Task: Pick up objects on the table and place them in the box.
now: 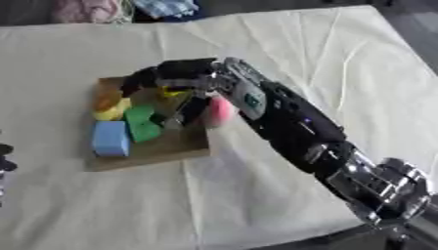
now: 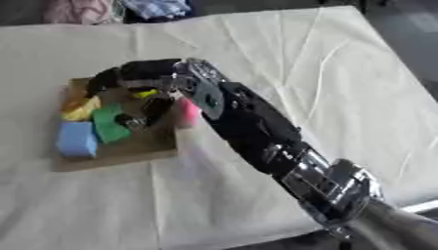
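A flat brown cardboard box (image 1: 163,151) lies left of centre on the cloth. In it lie a light blue block (image 1: 110,138), a green block (image 1: 141,123), a yellow piece (image 1: 114,112) and an orange piece (image 1: 106,100). A pink object (image 1: 221,111) stands at the box's right edge. My right hand (image 1: 184,73) hovers over the box, its fingers (image 1: 137,80) arched to the left and the thumb (image 1: 191,110) pointing left toward the green block. A small yellow bit (image 1: 172,93) shows under the palm; whether the hand touches it is unclear. My left hand (image 1: 5,163) shows only as a dark sliver at the left edge.
The table is covered by a creased cream cloth (image 1: 299,53). Bundled fabrics, pink (image 1: 85,10) and blue (image 1: 167,7), lie beyond the far edge. My right forearm (image 1: 299,132) crosses the cloth from the lower right corner.
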Robot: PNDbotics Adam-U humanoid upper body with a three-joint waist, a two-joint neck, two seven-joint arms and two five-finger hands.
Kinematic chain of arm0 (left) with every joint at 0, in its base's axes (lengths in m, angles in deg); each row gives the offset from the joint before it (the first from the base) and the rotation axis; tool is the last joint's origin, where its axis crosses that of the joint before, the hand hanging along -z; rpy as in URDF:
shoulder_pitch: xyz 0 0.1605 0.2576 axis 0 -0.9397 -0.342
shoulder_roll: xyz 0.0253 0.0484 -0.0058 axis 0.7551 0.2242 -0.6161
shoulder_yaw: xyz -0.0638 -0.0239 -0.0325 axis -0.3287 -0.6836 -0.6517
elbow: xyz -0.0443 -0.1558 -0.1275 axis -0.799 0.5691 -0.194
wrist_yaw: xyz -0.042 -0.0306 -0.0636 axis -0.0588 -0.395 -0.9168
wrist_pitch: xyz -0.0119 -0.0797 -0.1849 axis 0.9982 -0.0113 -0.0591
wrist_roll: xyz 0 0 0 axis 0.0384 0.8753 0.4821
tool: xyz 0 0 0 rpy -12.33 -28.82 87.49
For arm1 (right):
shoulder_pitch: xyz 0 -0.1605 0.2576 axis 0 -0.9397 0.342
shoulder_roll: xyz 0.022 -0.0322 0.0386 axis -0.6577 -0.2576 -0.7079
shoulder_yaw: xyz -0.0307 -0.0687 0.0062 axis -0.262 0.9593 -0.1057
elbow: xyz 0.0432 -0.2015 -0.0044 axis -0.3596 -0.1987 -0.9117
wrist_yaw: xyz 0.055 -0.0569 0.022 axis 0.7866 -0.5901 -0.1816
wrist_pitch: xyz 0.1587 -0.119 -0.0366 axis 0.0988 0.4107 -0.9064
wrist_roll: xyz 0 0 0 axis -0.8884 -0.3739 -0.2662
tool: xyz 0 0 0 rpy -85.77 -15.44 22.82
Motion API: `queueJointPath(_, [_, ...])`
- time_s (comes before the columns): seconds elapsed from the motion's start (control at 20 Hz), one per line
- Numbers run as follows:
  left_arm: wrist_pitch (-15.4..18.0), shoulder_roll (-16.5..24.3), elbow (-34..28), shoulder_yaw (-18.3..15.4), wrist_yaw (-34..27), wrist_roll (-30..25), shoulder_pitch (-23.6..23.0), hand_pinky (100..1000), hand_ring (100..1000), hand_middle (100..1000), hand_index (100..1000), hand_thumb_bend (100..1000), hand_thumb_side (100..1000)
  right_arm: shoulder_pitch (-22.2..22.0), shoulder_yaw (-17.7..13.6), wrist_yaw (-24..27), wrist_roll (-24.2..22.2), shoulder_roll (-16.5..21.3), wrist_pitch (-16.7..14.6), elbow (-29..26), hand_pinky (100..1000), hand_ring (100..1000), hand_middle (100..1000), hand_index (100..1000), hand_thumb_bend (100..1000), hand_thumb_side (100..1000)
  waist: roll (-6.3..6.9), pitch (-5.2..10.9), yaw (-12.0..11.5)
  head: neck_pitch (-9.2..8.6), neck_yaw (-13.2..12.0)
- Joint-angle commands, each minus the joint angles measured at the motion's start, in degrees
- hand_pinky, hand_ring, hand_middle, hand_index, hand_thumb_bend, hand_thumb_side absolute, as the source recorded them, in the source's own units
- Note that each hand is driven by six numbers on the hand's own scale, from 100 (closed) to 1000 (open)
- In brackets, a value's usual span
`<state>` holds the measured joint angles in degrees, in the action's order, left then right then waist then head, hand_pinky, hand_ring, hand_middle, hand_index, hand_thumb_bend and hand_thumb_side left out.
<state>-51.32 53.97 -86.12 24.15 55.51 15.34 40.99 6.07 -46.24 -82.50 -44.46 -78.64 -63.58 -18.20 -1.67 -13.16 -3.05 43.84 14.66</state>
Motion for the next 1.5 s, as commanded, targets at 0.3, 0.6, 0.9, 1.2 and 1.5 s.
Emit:
queueJointPath(0.3, [-0.17, 0.41, -0.94, -0.81, 0.31, 0.23, 0.08, 738, 535, 596, 825, 100, 675, 0.47, -4.7, 1.96, -10.24, 5.56, -13.84, -4.75, 936, 917, 952, 949, 100, 245, -0.6, 0.57, 0.59, 0.05, -0.49])
queueJointPath(0.6, [-0.44, 0.52, -0.94, -1.0, 0.57, 0.34, -0.07, 738, 535, 596, 825, 100, 678, -1.49, -5.33, 6.76, -12.79, 11.85, -13.84, -7.9, 931, 911, 944, 949, 100, 260, -0.93, 0.56, 1.41, 0.15, -1.01])
queueJointPath(0.9, [-0.46, 0.68, -0.94, -1.05, 0.76, 0.36, -0.22, 739, 535, 597, 825, 100, 676, -6.1, -4.47, 9.6, -17.56, 16.17, -13.84, -9.2, 932, 907, 942, 939, 100, 372, -0.91, 0.62, 2.08, 0.2, -1.0])
queueJointPath(1.2, [-0.46, 0.71, -0.94, -1.02, 0.84, 0.23, -0.25, 739, 536, 598, 825, 100, 678, -10.07, -4.52, 9.52, -19.56, 18.71, -13.84, -10.13, 933, 905, 940, 924, 100, 432, -0.92, 0.64, 2.29, 0.19, -1.03])
queueJointPath(1.5, [-0.37, 0.7, -0.94, -0.93, 0.91, 0.13, -0.17, 740, 536, 598, 826, 100, 677, -11.45, -3.68, 7.23, -19.59, 18.69, -13.84, -11.29, 932, 908, 943, 916, 100, 358, -0.8, 0.49, 2.29, 0.22, -0.98])
